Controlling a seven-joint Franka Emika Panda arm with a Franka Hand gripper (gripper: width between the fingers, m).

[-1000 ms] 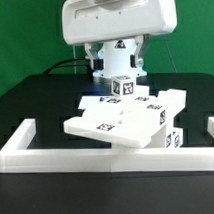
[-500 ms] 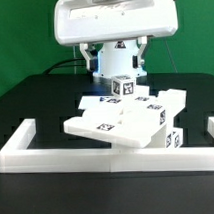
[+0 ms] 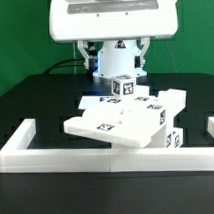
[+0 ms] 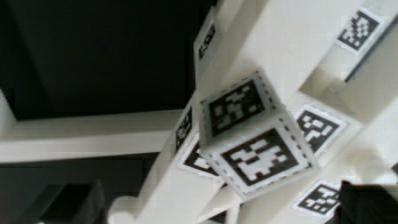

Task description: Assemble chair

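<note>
1. I see the chair parts (image 3: 116,123) in a pile in the middle of the black table (image 3: 30,103). They are not a chair yet.
2. A big flat slab (image 3: 96,123) lies at the front, and its front corner sits on the white border rail (image 3: 57,155). More white bars lie on it and beside it, towards the exterior view's right.
3. A small block (image 3: 122,87) with a black-and-white tag sits on top of the pile.
4. The gripper (image 3: 118,65) hangs just behind the pile. Its jaws are wide apart. The tall white piece (image 3: 111,57) seen between them is part of the robot, not a chair part. They do not look clamped on anything.
5. The wrist view is very close to the parts. It shows a tagged piece (image 4: 253,150) and other white edges crossing each other.
6. I think the parts are hard and stiff, like plastic blocks. They look light and will not bend or squash.
7. They look smooth, so they may slip or twist in a weak hold.
8. I think the best place to grab is across the two flat sides of a thin bar or block, near its middle. The slab looks too wide, so it should be held by a thin edge.
</note>
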